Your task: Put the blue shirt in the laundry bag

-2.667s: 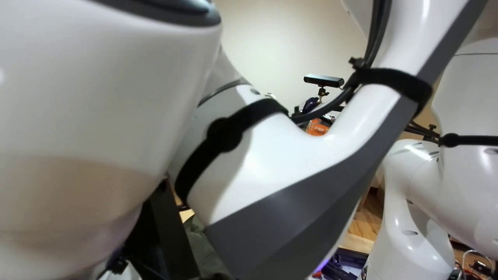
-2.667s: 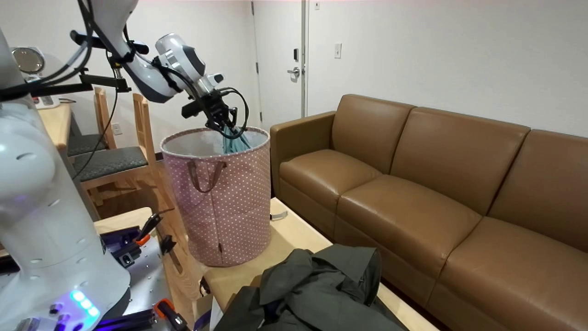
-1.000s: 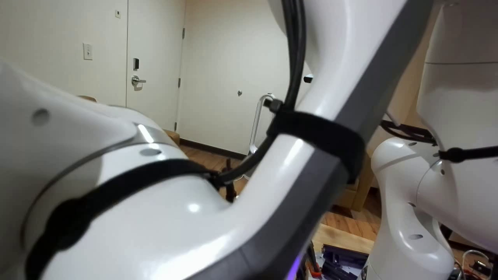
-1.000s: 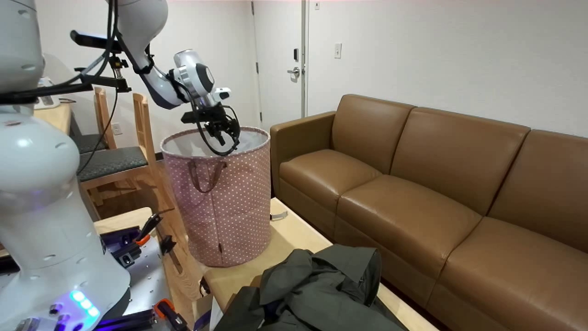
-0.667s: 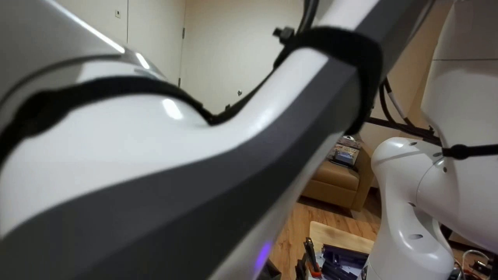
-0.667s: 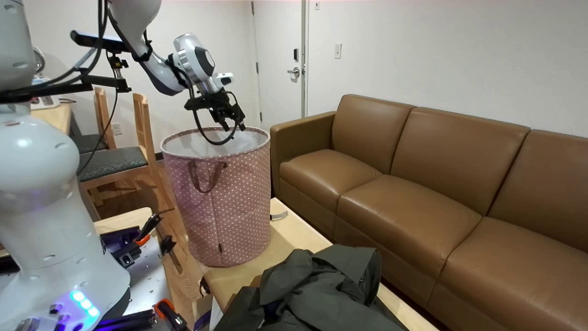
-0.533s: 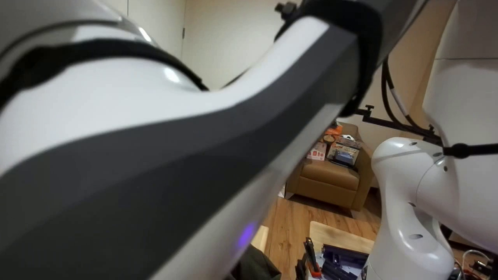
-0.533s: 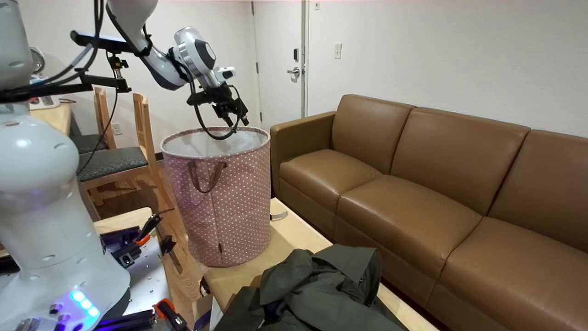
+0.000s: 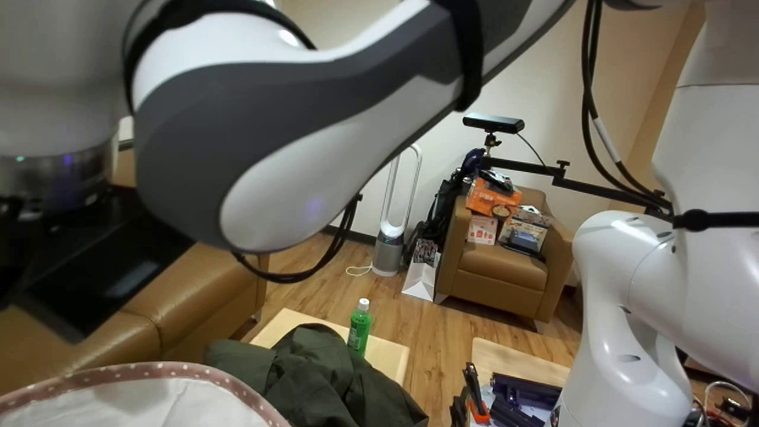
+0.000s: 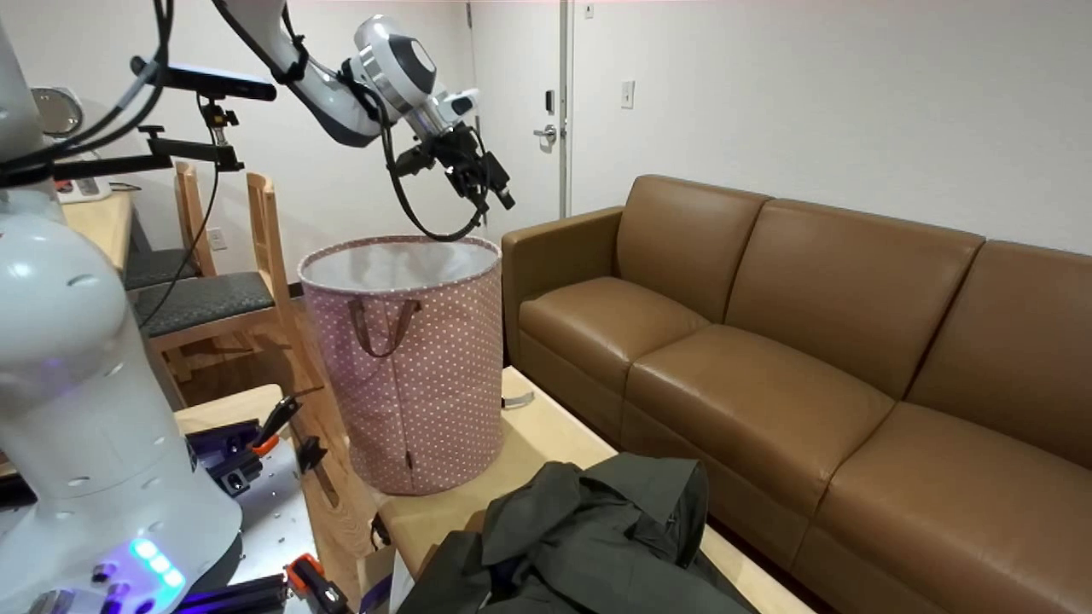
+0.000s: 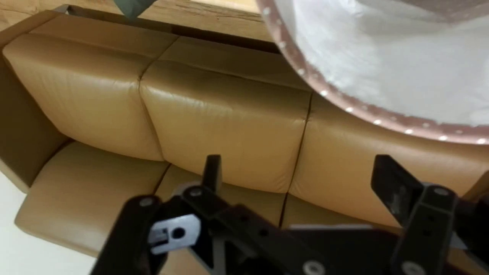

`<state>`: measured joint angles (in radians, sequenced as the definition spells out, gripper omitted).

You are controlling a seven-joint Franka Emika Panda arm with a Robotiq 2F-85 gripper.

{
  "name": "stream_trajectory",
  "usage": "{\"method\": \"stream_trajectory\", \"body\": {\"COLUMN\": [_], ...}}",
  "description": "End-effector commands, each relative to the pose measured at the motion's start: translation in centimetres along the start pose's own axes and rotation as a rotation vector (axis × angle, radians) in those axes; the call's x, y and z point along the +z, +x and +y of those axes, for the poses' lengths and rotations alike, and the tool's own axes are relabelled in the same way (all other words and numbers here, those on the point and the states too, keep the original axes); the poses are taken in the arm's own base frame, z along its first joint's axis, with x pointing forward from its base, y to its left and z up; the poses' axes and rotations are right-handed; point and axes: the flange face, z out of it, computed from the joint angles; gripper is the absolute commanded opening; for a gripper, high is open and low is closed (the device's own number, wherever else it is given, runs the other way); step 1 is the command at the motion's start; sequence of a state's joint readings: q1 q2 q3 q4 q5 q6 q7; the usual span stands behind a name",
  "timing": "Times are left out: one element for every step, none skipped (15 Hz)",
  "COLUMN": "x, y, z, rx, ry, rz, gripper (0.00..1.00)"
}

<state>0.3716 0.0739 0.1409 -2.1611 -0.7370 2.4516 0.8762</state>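
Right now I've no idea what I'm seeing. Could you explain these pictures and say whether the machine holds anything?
You're seeing a white robot arm ending in a black claw. Two pictures look on from outside it; the third is taken from its wrist, past two fingers towards a brown sofa. A pink dotted laundry bag stands on a wooden table, and a dark, crumpled garment lies there too. The claw is open, with nothing between its fingers, so nothing is held.

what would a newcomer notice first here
Probably the pink polka-dot laundry bag, standing upright on the table, with the open gripper hanging near its top. Then, likely, the brown sofa across the right of an exterior view, and the crumpled dark green garment on that table.
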Motion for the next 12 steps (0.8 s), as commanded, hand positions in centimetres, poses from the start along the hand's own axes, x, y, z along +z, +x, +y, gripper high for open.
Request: {"method": "stream_trajectory", "body": {"x": [-2.1, -2.4, -2.6, -3.0, -3.5, -3.7, -3.7, -3.7, -3.5, -3.2, -2.8, -2.4], "y": [-0.8, -1.1, -1.8, -2.5, -3.6, -4.5, -5.6, -6.6, -7.8, -8.8, -9.8, -10.6], "z": [4.5, 5.2, 5.8, 6.4, 6.9, 7.2, 7.4, 7.5, 7.3, 7.1, 7.0, 6.9], "rx": [0.097, 0.108, 0.129, 0.15, 0.161, 0.172, 0.173, 0.18, 0.156, 0.138, 0.121, 0.112], "ry": [0.003, 0.006, 0.046, 0.033, 0.049, 0.052, 0.05, 0.054, 0.066, 0.074, 0.071, 0.06], "rz": [0.038, 0.02, -0.024, -0.041, -0.059, -0.07, -0.089, -0.109, -0.117, -0.125, -0.132, -0.13], "gripper": [1.0, 1.0, 1.0, 1.0, 1.0, 1.0, 1.0, 1.0, 1.0, 1.0, 1.0, 1.0]}}
